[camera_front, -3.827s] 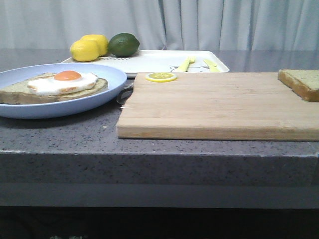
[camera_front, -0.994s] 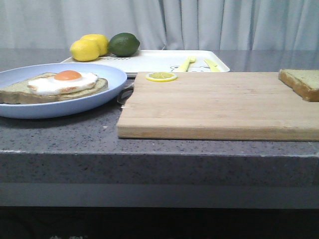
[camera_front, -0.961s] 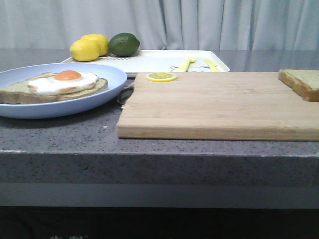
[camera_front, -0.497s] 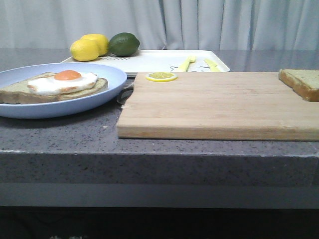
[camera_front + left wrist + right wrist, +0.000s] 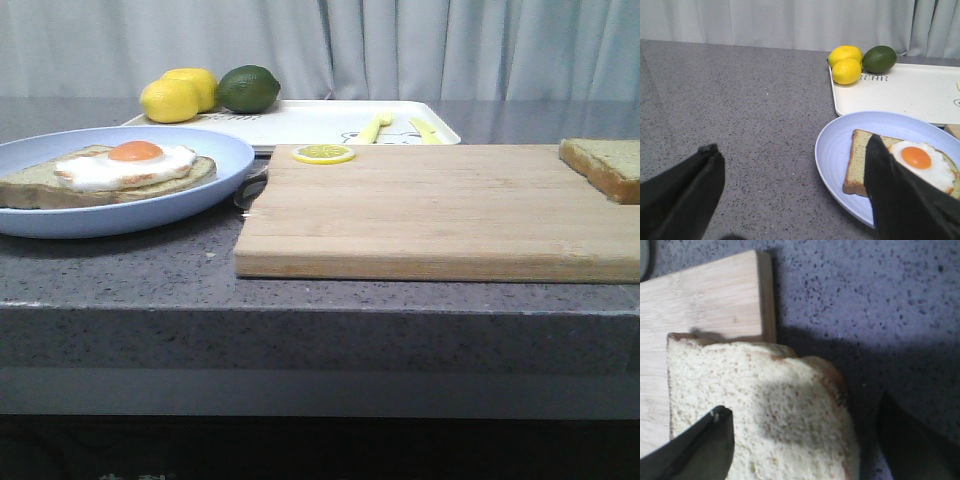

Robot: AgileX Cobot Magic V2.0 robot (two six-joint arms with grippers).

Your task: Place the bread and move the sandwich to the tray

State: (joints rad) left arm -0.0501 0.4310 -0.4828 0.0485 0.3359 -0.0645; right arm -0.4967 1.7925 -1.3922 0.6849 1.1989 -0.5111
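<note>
The sandwich (image 5: 120, 170), toast with a fried egg, lies on the pale blue plate (image 5: 225, 160) at the left. The plain bread (image 5: 606, 163) lies on the right end of the wooden cutting board (image 5: 430, 210). The white tray (image 5: 310, 122) is at the back. Neither gripper shows in the front view. In the left wrist view my left gripper (image 5: 790, 145) is open and empty, above the counter beside the plate (image 5: 835, 150) and sandwich (image 5: 890, 160). In the right wrist view my right gripper (image 5: 802, 407) is open just over the bread (image 5: 765, 405), one finger on each side.
Two lemons (image 5: 178, 97) and a lime (image 5: 248, 89) sit at the tray's left end, and yellow cutlery (image 5: 375, 127) lies on it. A lemon slice (image 5: 323, 154) lies on the board's far left corner. The bread overhangs the board's edge (image 5: 765, 315).
</note>
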